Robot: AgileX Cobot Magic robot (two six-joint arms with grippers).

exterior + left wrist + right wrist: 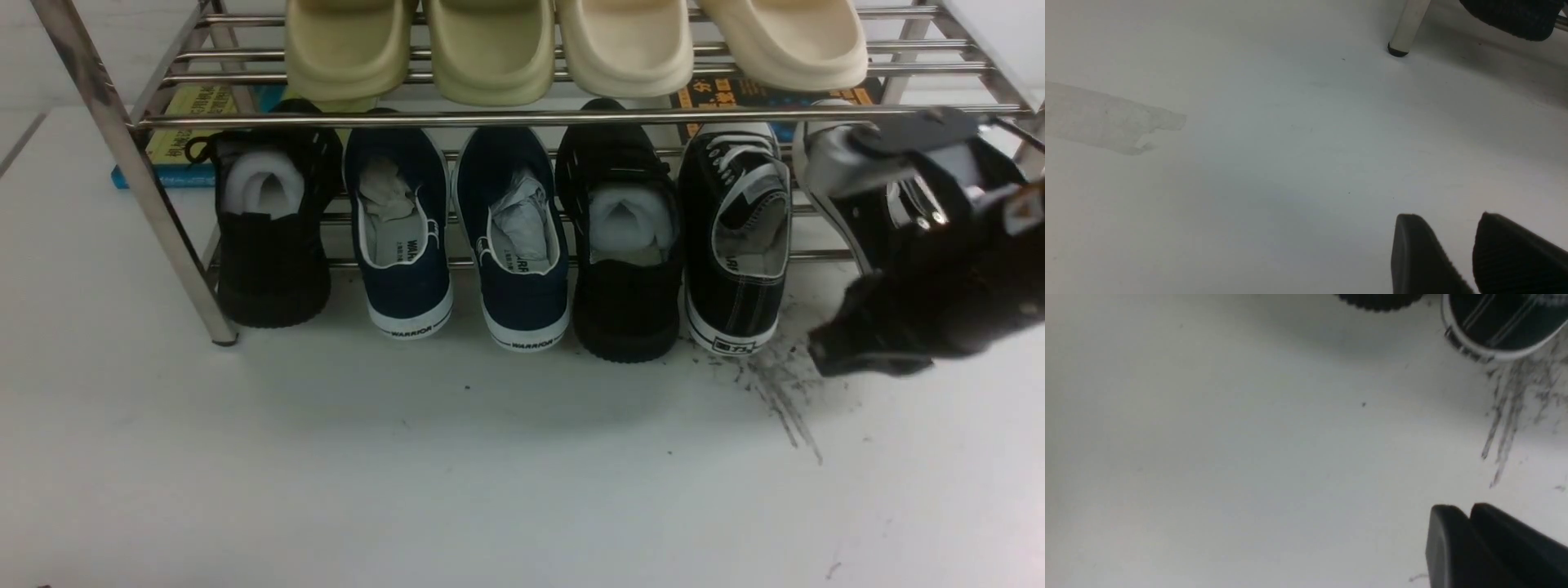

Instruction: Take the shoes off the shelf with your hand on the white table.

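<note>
Altogether, the shelf [506, 118] carries ten pieces of footwear. Four foam slides [490, 49] sit on the upper tier, two greenish and two cream. Six more sit on the lower tier: two all-black chunky shoes [624, 269], two navy slip-ons [404, 245] and the shoes [735, 245] of the task, two black canvas sneakers with white laces. That pair stands at the 3 o'clock end of the lower tier. One sneaker is in full view; its mate [849, 237], just beside it toward 3 o'clock, is mostly covered by the right arm. Each sneaker's long axis runs from 12 to 6 o'clock, with the toe cap toward 12 and the open heel toward 6, facing the robot. The clear sneaker's heel hangs over the white desk [408, 474], right above a patch of black scuff streaks [775, 392]. Two books [188, 122] lie toward 12 o'clock beyond the shelf, one yellow and one dark with orange print. The right end effector [865, 355], blurred in the front view, is well above the desk at 3 o'clock of that heel, near the streaks. In its wrist view the right end effector [1464, 508] has its fingers pressed together with nothing between them. The left end effector [1449, 220] shows a narrow gap between its two black fingers and holds nothing, above bare desk near one shelf leg [1408, 24].
</note>
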